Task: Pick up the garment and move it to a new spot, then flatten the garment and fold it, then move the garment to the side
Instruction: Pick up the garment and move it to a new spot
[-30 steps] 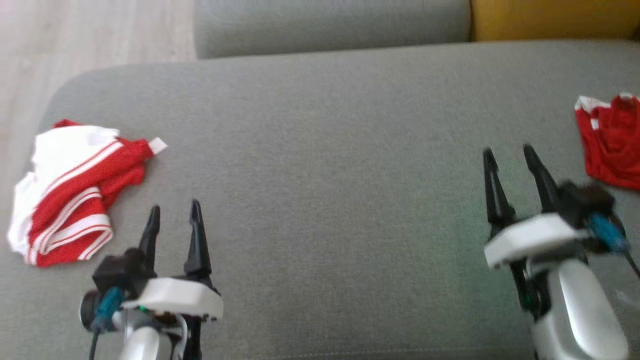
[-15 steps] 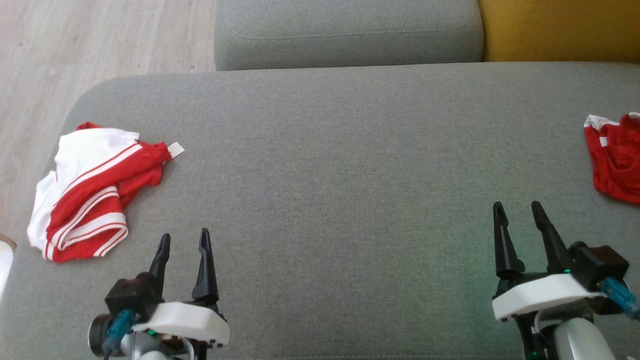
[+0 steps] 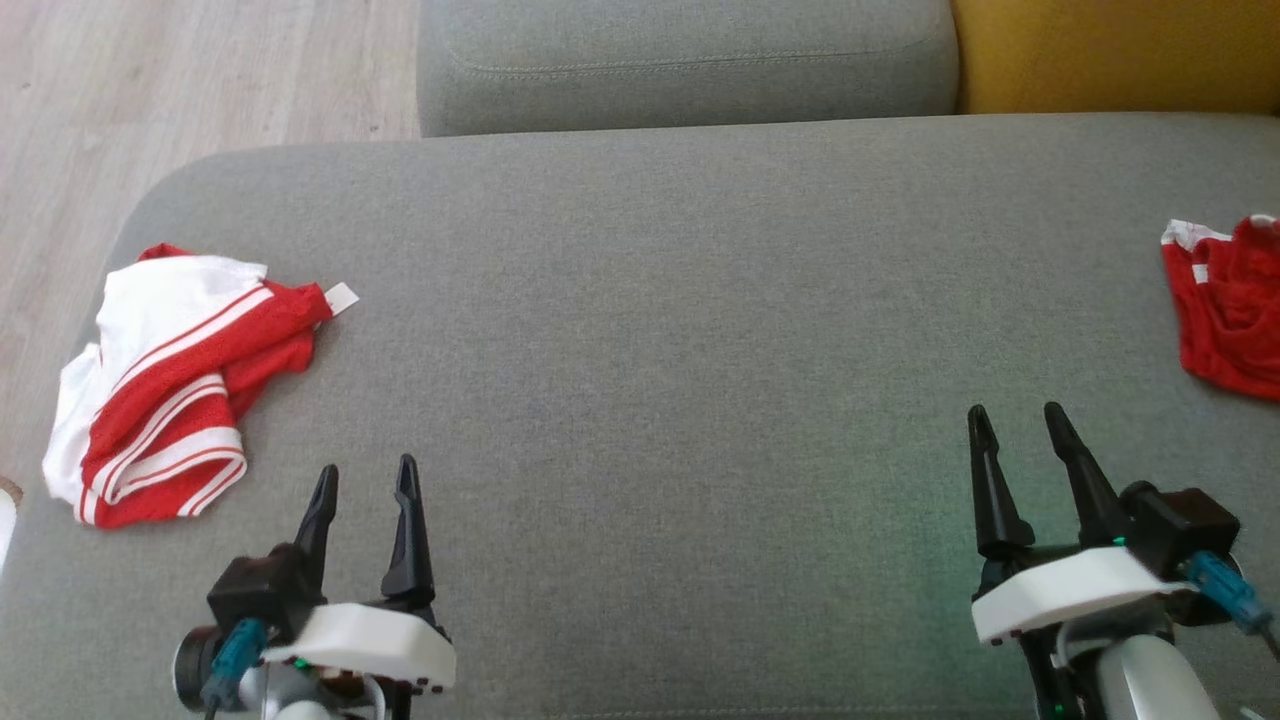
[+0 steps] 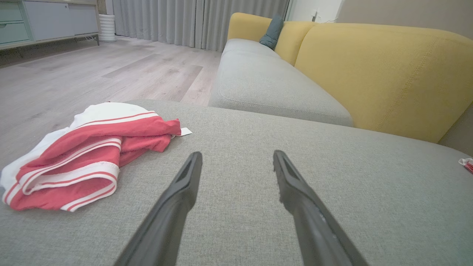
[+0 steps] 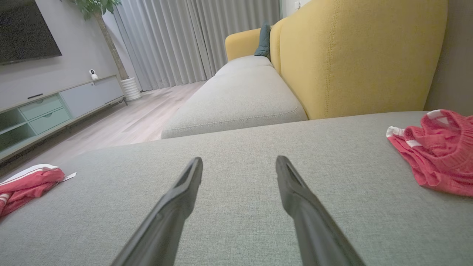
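Observation:
A red and white striped garment (image 3: 165,380) lies bunched at the left end of the grey sofa seat (image 3: 640,330), also seen in the left wrist view (image 4: 74,162). A second, plain red garment (image 3: 1228,305) with white trim lies crumpled at the right edge (image 5: 436,151). My left gripper (image 3: 365,468) is open and empty, low and just right of the striped garment, apart from it (image 4: 237,154). My right gripper (image 3: 1013,410) is open and empty too, left of and nearer than the red garment (image 5: 239,159).
Behind the seat lie a further grey cushion (image 3: 690,60) and a yellow backrest (image 3: 1115,50). Wooden floor (image 3: 190,80) lies beyond the seat's rounded left end. A cabinet (image 5: 48,111) and curtains (image 5: 207,40) stand far off.
My right gripper has drawn back toward the near edge, away from the red garment. The left gripper has come back slightly. The head camera has shifted a little.

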You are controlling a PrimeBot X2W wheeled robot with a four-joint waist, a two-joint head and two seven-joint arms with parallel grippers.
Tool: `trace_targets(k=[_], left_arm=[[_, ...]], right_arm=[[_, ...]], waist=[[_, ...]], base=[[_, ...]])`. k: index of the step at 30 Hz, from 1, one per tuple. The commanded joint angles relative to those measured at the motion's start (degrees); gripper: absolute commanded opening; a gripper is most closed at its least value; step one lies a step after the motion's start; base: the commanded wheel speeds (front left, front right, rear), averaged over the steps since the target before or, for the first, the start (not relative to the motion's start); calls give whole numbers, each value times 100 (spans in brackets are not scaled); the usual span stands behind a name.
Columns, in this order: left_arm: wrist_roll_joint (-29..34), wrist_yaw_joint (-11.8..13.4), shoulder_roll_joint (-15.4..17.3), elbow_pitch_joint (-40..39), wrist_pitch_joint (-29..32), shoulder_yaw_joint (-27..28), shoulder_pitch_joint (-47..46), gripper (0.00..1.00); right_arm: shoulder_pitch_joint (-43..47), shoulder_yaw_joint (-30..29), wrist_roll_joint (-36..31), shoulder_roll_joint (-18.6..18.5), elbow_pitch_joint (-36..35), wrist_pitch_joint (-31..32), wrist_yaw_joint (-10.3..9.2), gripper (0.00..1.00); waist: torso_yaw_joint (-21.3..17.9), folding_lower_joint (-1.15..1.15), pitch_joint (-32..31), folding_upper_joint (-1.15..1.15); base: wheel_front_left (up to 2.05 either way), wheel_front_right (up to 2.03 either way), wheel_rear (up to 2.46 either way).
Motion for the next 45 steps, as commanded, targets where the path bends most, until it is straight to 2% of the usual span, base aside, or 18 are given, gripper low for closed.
trace_targets(k=[1,10,14,19,30,32,38,45], left_arm=[[72,-28,-24,-199,-71,222,-232,100],[75,-35,-29,-193,-71,217,-240,100],[72,-45,-30,-192,-71,206,-263,100],[110,-52,-31,-241,-71,208,-324,100],[155,-57,-32,-298,-71,382,-319,100],[158,-63,-32,-303,-71,413,-298,100],[165,-87,-32,-306,-71,458,-253,100],[172,-113,-33,-331,-71,507,-202,100]], right_arm=[[-102,144,4,-20,-226,16,-5,100],[-92,121,3,-19,-250,31,-5,100],[-75,103,8,-19,-289,36,-5,100],[-78,86,0,-19,-353,15,-5,100],[-159,235,61,-19,-340,5,-5,100],[-171,276,73,-19,-329,4,-5,100],[-214,413,109,-19,-295,-1,-5,100],[-211,465,103,-19,-293,-1,-5,100]], waist=[[-11,0,-2,0],[-10,0,3,0],[147,0,20,0],[642,0,95,0],[2302,0,79,0],[2483,0,57,0],[2810,0,11,0],[2902,0,11,0]], base=[[0,0,0],[0,0,0],[0,0,0],[0,0,0],[0,0,0],[0,0,0],[0,0,0],[0,0,0]])
